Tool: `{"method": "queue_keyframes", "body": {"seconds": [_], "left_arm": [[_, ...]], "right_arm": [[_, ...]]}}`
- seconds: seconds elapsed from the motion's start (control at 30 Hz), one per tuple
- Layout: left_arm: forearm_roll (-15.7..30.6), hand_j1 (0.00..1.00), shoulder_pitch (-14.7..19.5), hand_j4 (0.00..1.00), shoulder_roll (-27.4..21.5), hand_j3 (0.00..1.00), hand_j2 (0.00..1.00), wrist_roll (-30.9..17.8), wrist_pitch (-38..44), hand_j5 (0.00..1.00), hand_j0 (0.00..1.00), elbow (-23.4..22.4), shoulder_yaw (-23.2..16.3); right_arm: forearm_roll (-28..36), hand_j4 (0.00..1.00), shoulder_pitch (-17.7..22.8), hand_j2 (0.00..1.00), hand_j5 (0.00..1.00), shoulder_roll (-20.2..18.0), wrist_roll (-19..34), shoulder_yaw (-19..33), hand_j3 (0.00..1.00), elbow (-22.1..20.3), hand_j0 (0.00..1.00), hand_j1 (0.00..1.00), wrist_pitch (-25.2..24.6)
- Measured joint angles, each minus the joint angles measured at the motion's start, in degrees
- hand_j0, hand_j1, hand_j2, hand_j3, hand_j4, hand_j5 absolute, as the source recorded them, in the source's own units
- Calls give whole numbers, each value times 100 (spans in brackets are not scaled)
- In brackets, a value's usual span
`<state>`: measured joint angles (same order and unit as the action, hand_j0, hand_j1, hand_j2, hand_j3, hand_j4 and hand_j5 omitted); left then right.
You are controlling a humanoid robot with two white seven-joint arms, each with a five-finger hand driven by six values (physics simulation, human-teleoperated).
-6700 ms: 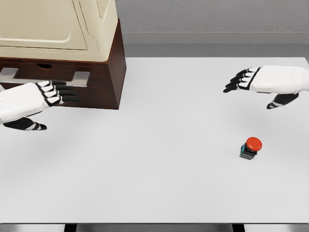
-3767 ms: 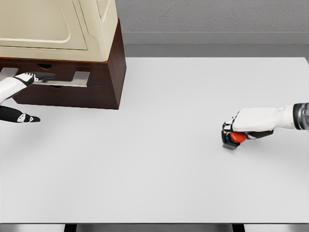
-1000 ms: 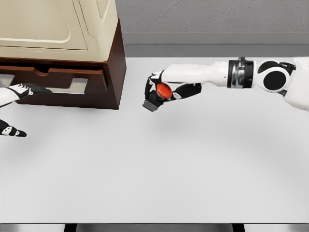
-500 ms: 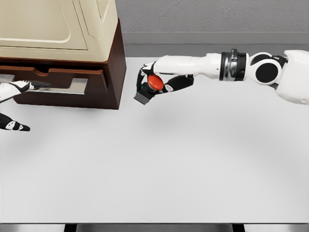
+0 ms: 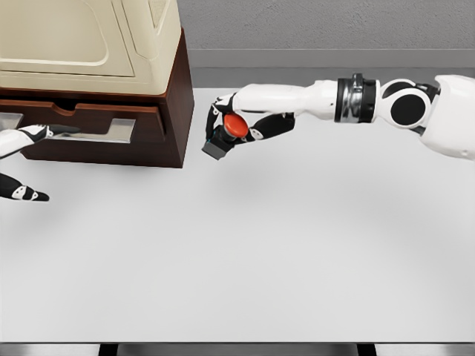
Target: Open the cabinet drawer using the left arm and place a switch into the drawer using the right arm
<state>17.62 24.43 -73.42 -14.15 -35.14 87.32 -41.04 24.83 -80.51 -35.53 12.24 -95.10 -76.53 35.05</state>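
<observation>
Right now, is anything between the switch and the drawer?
Yes. The cabinet's dark side wall stands between the switch, held in the right hand, and the drawer, which the left hand has pulled partly open.

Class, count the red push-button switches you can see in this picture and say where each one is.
1. The switch is held in the right hand, above the table just right of the cabinet. Others could be hidden inside the drawer.
</observation>
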Motion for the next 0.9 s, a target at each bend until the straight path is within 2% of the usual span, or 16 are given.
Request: {"method": "queue_keyframes", "body": {"seconds": [0.6, 0.9], "left_arm": [[7, 100, 53, 100, 274, 100, 100, 27, 30, 100, 100, -287, 35], [75, 100, 18, 100, 12, 100, 100, -268, 53, 100, 100, -94, 62]], "right_arm": [[131, 40, 0, 40, 40, -14, 0, 75, 40, -52, 40, 40, 0], [201, 40, -9, 40, 40, -2, 0, 98, 40, -68, 40, 40, 0]]}}
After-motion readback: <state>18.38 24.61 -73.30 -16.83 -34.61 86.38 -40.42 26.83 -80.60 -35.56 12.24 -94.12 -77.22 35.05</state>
